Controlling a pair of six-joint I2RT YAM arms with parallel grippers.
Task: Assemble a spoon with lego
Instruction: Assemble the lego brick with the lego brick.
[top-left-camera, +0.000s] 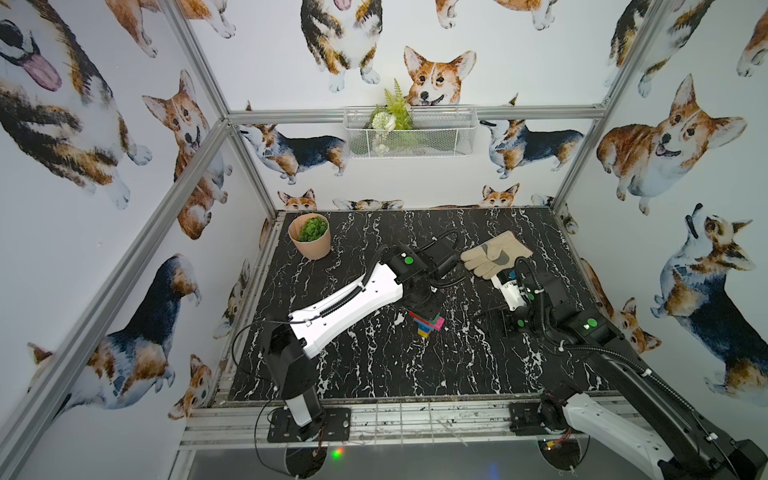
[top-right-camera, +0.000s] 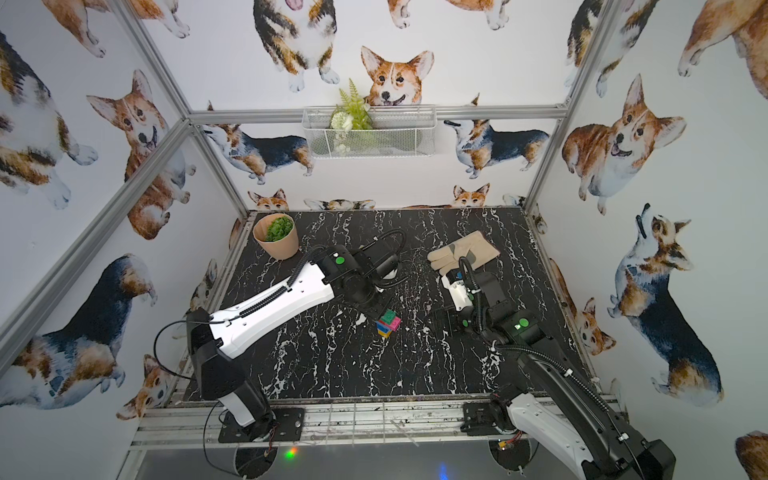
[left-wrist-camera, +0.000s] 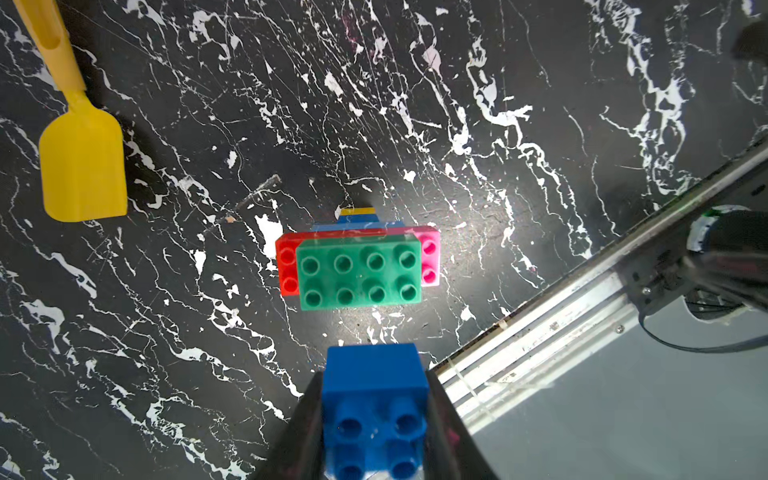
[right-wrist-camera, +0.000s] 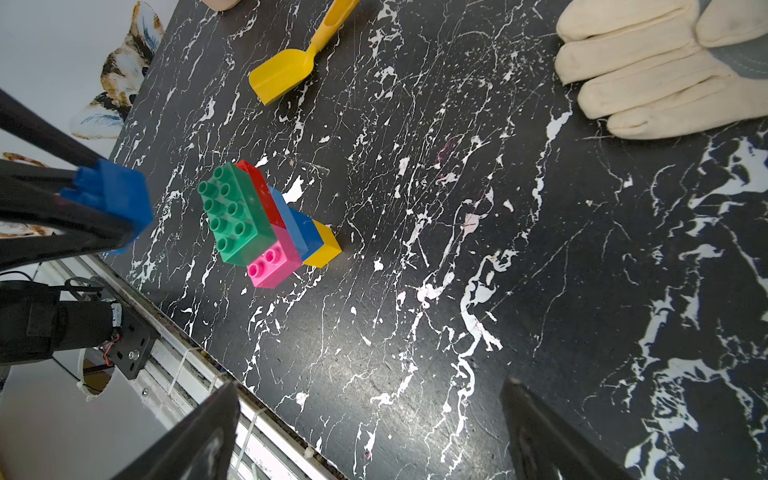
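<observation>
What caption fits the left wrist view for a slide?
Left end effector shut on a blue brick, apart from the green-topped spoon; yellow shovel lies aside.

Glossy plastic lego (left-wrist-camera: 374, 374); soft cloth glove (right-wrist-camera: 648, 75); scuffed matt marbled tabletop (right-wrist-camera: 540, 291)

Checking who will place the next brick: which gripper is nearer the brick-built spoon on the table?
Left. The left gripper, shut on a blue brick, hangs close by the spoon, not touching it. The right gripper stands open, farther off to the side.

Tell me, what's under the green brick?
A red brick and a pink brick poke out beneath the green brick, with blue bricks and a yellow brick lower down. Most of their tops are covered.
</observation>
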